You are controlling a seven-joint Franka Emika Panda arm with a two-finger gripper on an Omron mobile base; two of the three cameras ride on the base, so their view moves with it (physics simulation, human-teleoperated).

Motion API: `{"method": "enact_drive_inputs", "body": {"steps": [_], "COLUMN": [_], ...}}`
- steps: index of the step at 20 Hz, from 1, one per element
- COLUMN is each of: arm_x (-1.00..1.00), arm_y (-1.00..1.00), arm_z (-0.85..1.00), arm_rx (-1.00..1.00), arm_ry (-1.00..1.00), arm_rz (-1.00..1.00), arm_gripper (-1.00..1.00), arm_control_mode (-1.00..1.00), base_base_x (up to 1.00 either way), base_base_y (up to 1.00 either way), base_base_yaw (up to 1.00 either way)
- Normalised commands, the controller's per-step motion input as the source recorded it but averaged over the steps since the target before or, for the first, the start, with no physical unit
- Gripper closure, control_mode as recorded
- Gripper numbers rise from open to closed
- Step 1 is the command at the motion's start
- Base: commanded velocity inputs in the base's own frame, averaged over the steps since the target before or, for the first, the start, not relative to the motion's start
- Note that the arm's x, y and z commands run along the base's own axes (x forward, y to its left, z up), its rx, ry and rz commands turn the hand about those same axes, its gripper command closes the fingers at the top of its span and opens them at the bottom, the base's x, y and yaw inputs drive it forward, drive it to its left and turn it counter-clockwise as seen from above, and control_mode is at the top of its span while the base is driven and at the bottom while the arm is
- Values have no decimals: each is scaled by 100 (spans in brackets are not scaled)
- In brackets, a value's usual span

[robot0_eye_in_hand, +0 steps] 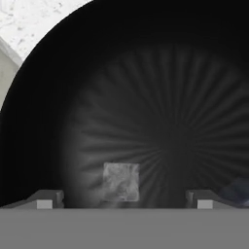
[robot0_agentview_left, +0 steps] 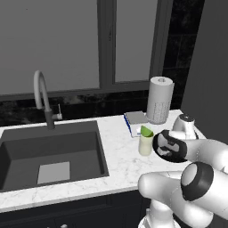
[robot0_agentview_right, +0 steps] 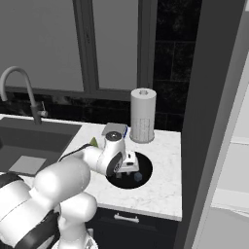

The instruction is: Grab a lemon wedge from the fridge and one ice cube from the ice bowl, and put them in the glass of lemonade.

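Right now the tool [robot0_eye_in_hand: 124,203] hangs low inside the ice bowl [robot0_eye_in_hand: 160,73], its two tips apart and holding nothing, with one pale ice cube [robot0_eye_in_hand: 121,181] lying about midway between them. An off-centre close is the first risk: if the tips shift sideways before they close, one would likely meet the cube first and shove it across the glossy black floor instead of pinching it. A second, bluish cube [robot0_agentview_right: 138,177] sits just past the tip on the hand view's right, so a sideways correction could knock it or bring both cubes into the gap, and the task wants one only. The bowl rests near the bench's front right corner, beside the fridge [robot0_agentview_right: 214,116], and a hard push down might skid it toward that edge. The glass [robot0_agentview_left: 145,144] stands close by on the bench, toward the sink [robot0_agentview_left: 49,153], with the lemon wedge [robot0_agentview_left: 146,131] already at its rim; a careless swing over could tip it or spill the drink.
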Motion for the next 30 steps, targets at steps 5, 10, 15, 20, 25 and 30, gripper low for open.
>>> {"method": "enact_drive_inputs", "body": {"steps": [5, 10, 15, 20, 25, 30], "arm_x": [41, 11, -1, -1, -14, 0], "arm_y": [-3, -29, -13, 0, 0, -6], "arm_z": [-2, -13, -3, 1, 10, 0], "arm_rx": [0, 1, 2, 1, 0, 2], "arm_ry": [0, 0, 1, 0, 0, 0], "arm_rz": [0, 0, 0, 0, 0, 0], "arm_gripper": [-100, -100, -100, -100, -100, -100], "arm_control_mode": [-100, -100, -100, -100, -100, -100], "base_base_x": [0, 0, 0, 0, 0, 0], "base_base_y": [0, 0, 0, 0, 0, 0], "base_base_yaw": [0, 0, 0, 0, 0, 0]}}
